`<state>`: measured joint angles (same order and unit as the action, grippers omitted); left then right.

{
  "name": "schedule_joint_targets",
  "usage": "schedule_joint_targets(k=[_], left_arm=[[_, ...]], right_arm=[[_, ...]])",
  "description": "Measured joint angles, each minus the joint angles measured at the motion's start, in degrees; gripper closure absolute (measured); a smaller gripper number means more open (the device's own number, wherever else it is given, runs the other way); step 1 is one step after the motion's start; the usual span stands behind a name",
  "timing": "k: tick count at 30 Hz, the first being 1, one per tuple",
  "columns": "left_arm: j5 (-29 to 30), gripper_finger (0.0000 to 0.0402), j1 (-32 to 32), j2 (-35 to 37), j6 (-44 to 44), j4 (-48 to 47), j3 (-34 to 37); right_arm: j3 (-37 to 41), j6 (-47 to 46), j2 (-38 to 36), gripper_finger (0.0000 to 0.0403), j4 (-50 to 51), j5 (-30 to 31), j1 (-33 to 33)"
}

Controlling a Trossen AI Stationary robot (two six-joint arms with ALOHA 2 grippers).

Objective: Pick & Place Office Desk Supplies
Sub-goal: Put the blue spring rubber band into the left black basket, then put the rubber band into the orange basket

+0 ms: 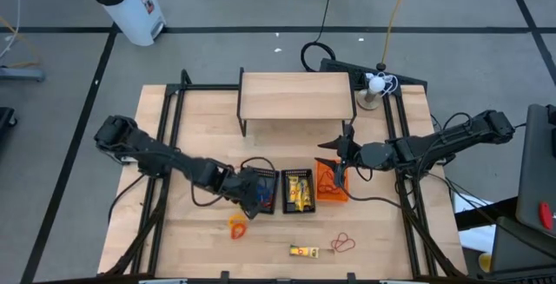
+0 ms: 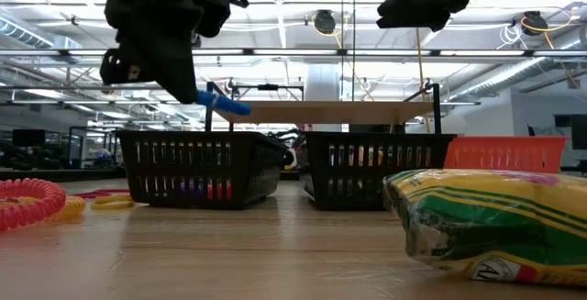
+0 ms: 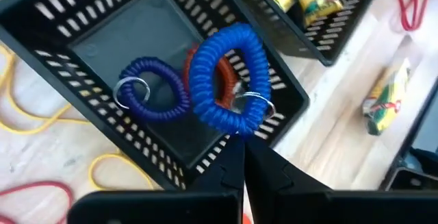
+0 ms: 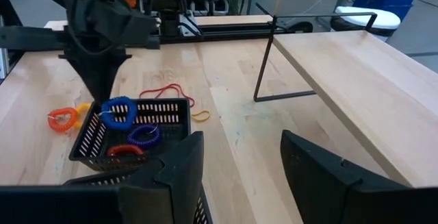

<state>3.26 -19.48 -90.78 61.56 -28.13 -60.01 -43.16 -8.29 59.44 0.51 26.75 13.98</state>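
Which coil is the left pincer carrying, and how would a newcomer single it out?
Find the leftmost black basket in the row at the table's middle. The left pincer hangs above it, shut on the blue spiral coil with a silver ring. Unlike the blue coil and red coil lying inside, it is lifted off the basket floor.

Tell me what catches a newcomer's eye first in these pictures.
The left tool pinches a bright blue coil keyring above the black basket, where a blue coil and a red one already lie. Right of the baskets, the right tool hangs open over an orange bin.
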Motion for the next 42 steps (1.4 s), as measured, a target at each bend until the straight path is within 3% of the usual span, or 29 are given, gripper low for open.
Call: schedule_joint_targets(k=[7,19,26,32,42], left_arm=[[-1.34,0.0380,1.49,0.00,-1.68,0.56,0.00],[-2.18,0.0281,1.55,0.02,-8.13,5.24,0.00],[-11.50,0.0239,1.88,0.73,-9.22,4.52,-0.17],[-12.62,0.0219,2.73,3.94,-8.54,-8.32,-2.45],[-2.78,0.0217,1.25,10.05,3.90,-27.30,-2.56]], right_arm=[[0.00,0.02,0.00,0.0220,0.23,-0.01,0.00],[0.00,0.00,0.00,0.0220,0.63,-0.03,-0.02],[0.00,0.00,0.00,0.0220,0.63,-0.03,-0.01],[0.00,-0.21,0.00,0.0220,0.61,-0.03,-0.02],[0.00,-0.24,0.02,0.0220,1.09,-0.03,-0.02]])
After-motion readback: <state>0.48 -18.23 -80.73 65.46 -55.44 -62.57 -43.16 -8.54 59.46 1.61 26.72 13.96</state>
